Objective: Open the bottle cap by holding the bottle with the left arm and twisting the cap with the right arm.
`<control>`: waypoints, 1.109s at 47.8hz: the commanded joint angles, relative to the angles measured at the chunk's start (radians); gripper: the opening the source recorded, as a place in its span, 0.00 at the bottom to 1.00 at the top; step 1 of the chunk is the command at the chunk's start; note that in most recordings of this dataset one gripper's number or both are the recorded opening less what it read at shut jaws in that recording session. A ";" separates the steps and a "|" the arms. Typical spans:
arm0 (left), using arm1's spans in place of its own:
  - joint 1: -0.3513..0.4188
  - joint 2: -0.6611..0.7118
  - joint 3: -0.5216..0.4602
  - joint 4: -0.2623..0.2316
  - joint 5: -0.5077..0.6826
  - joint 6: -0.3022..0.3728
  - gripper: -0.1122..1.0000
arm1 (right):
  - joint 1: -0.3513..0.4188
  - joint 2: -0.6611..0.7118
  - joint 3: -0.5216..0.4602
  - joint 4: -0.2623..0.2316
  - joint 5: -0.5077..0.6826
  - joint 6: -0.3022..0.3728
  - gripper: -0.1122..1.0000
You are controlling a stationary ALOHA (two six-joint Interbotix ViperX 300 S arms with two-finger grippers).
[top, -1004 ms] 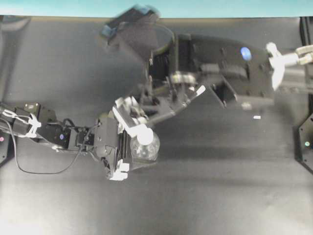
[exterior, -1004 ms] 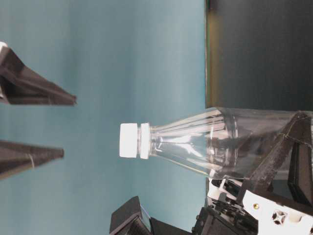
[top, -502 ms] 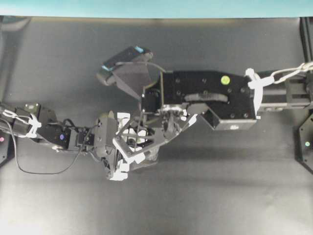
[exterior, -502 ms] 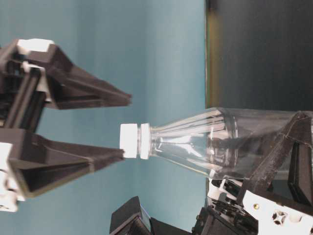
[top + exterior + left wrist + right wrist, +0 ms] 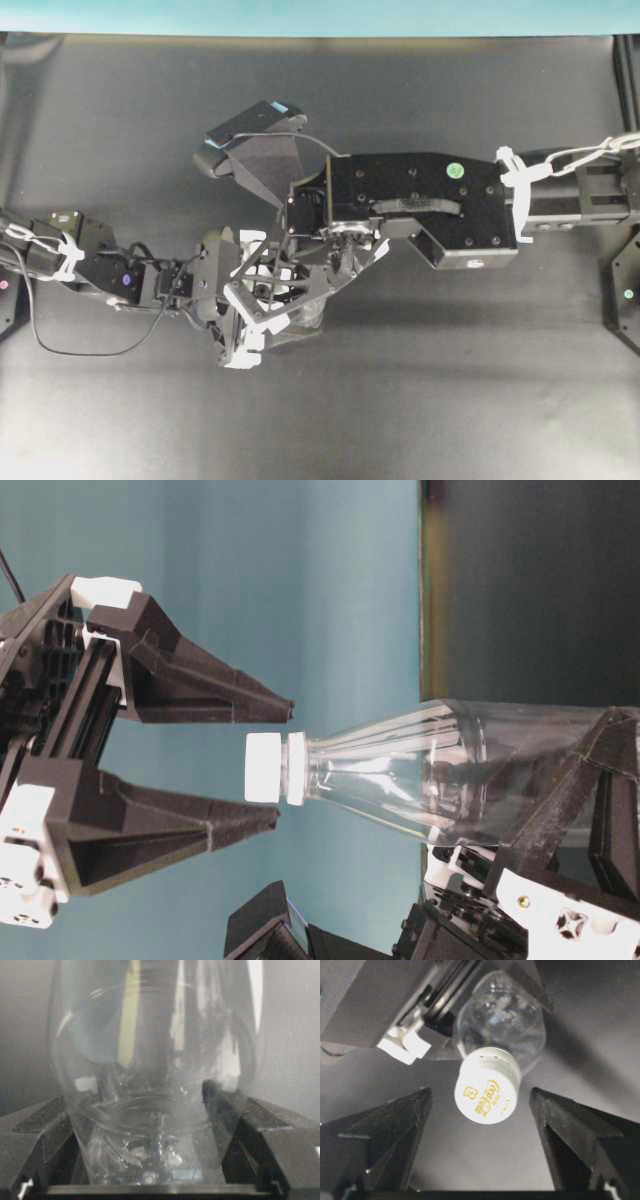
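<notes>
The clear plastic bottle stands on the black table, and my left gripper is shut on its lower body, one finger on each side. Its white bottle cap is on the neck and shows yellow print in the right wrist view. My right gripper hangs over the top of the bottle, open. One of its fingertips stands on each side of the cap, with a gap showing on both sides. In the overhead view the right gripper covers the cap and most of the bottle; the left gripper lies just left of it.
The black table mat stretches around both arms, with a teal wall along its far edge. Black fixtures stand at the right edge. The left arm's loose cable loops over the table at the left.
My right gripper has come from behind the bottle to over its top, so its fingers now straddle the cap, and its jaws have narrowed a little. The left gripper and bottle have not moved.
</notes>
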 commanded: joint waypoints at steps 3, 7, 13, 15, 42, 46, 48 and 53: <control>-0.005 -0.006 -0.008 0.002 -0.003 0.000 0.82 | 0.009 -0.005 -0.011 -0.012 0.000 -0.012 0.75; -0.005 -0.006 -0.008 0.002 -0.003 -0.002 0.82 | 0.006 -0.005 -0.011 -0.017 -0.002 -0.012 0.75; -0.005 -0.006 -0.006 0.002 -0.003 -0.002 0.82 | 0.003 -0.005 -0.011 -0.023 -0.002 -0.021 0.75; -0.005 -0.006 -0.008 0.003 -0.003 -0.002 0.82 | 0.003 -0.005 -0.011 -0.023 -0.002 -0.028 0.75; -0.005 -0.006 -0.008 0.003 0.003 -0.002 0.82 | -0.002 -0.005 -0.034 -0.020 0.021 -0.052 0.67; -0.005 -0.006 -0.011 0.002 0.005 -0.002 0.82 | -0.002 -0.005 -0.032 -0.018 0.028 -0.054 0.65; -0.005 -0.006 -0.011 0.003 0.005 -0.002 0.82 | -0.002 -0.005 -0.031 -0.020 0.028 -0.055 0.64; -0.005 -0.006 -0.008 0.003 0.005 -0.002 0.82 | 0.000 -0.005 -0.028 -0.023 0.020 -0.074 0.53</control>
